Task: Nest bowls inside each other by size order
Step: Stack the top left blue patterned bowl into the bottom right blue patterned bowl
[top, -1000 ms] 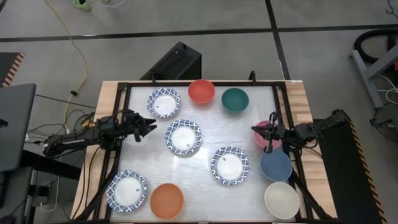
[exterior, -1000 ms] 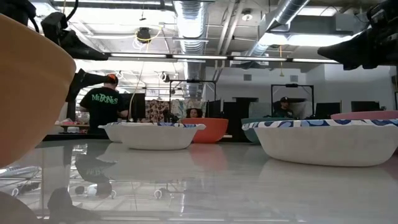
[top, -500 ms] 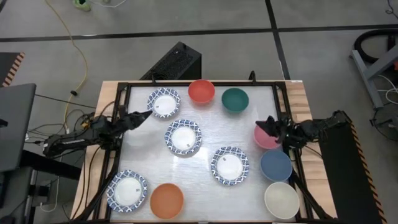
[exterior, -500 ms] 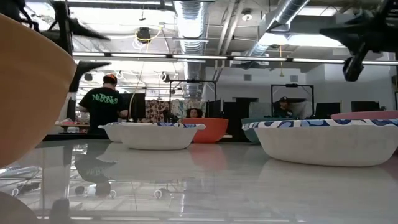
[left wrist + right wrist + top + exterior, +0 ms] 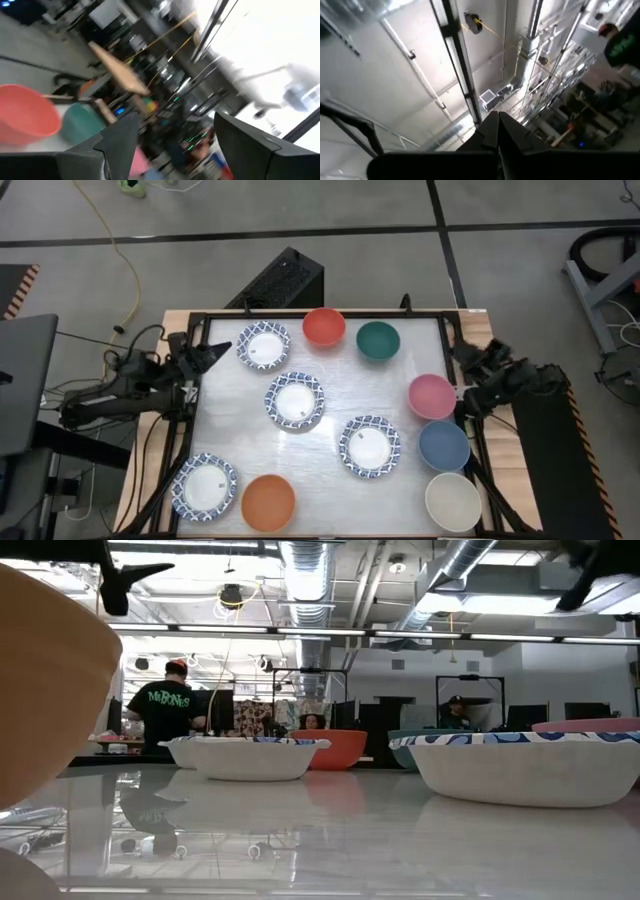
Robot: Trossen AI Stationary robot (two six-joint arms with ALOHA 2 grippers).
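Ten bowls (image 5: 296, 401) lie separately across the tabletop (image 5: 330, 370), none nested. The left gripper (image 5: 222, 349) hovers at the tabletop's left edge, fingers spread wide, holding nothing. The right gripper (image 5: 462, 356) sits beyond the right edge, apparently raised, fingers closed together and empty.

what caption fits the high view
Ten bowls spread unnested on the table, both arms pulled back to its sides.

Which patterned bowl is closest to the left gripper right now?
The patterned bowl at the far edge, beside the red bowl. The left gripper, open, sits just off its rim; the other three lie farther away.
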